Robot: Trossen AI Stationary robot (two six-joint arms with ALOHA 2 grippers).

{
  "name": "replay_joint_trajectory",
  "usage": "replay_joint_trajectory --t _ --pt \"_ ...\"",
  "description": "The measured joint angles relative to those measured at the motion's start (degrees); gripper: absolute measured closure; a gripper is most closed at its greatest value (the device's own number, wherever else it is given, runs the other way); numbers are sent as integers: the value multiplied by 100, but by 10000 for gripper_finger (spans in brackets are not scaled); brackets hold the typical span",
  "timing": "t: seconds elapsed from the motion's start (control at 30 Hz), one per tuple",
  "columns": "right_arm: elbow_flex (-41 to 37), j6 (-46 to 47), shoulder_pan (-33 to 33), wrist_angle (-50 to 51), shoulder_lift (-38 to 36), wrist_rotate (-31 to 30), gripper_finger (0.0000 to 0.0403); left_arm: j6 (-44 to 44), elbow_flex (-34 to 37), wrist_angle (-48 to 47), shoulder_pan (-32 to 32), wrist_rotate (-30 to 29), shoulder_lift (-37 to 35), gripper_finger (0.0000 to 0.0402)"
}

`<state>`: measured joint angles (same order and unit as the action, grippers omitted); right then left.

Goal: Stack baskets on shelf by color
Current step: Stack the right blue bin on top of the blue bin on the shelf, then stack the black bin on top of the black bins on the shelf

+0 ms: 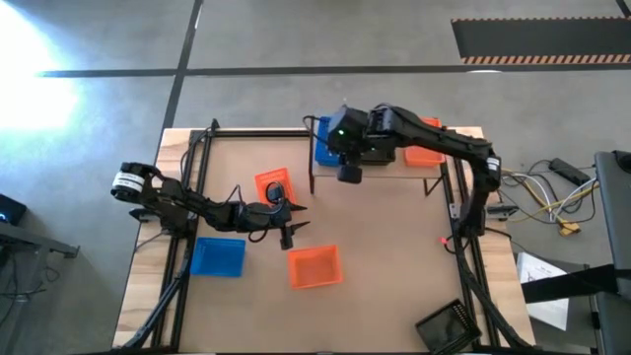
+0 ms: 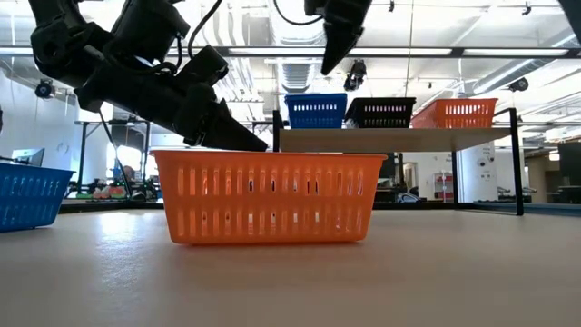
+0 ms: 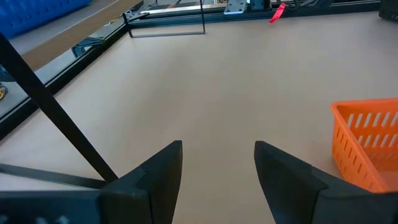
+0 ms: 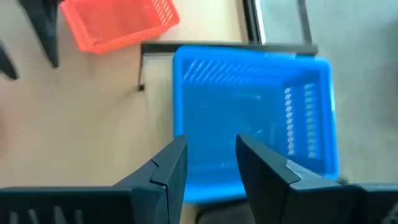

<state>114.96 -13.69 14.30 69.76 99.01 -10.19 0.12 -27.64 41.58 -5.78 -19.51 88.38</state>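
The shelf [image 2: 390,139] — a light plank on thin black legs — stands at the upper centre-right of the high view, along the far edge of the bench [image 1: 394,266]. In the low view three baskets sit on it side by side: a blue basket [image 2: 316,111] at its left end, a black basket [image 2: 381,112] in the middle, an orange basket [image 2: 454,113] at its right end.

The right gripper [image 4: 211,155] hangs directly above the blue basket on the shelf; in the right wrist view its jaws stand apart with nothing between them, the basket's inside visible below.

On the bench lie further baskets: an orange one [image 1: 315,266] at lower centre of the high view, a second orange one [image 1: 271,184] just left of centre, a blue one [image 1: 218,256] at lower left, and a black one [image 1: 452,328] at the lower right corner.

The left gripper [image 1: 289,223] hovers between the two orange bench baskets — its jaws released and empty, bare bench beneath them in the left wrist view.
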Motion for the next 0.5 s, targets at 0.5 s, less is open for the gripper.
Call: replay_joint_trajectory --t 0.5 --pt "-4383 4390 -3137 -2320 -2213 -3 315 168 0 -2 2 0 0 217"
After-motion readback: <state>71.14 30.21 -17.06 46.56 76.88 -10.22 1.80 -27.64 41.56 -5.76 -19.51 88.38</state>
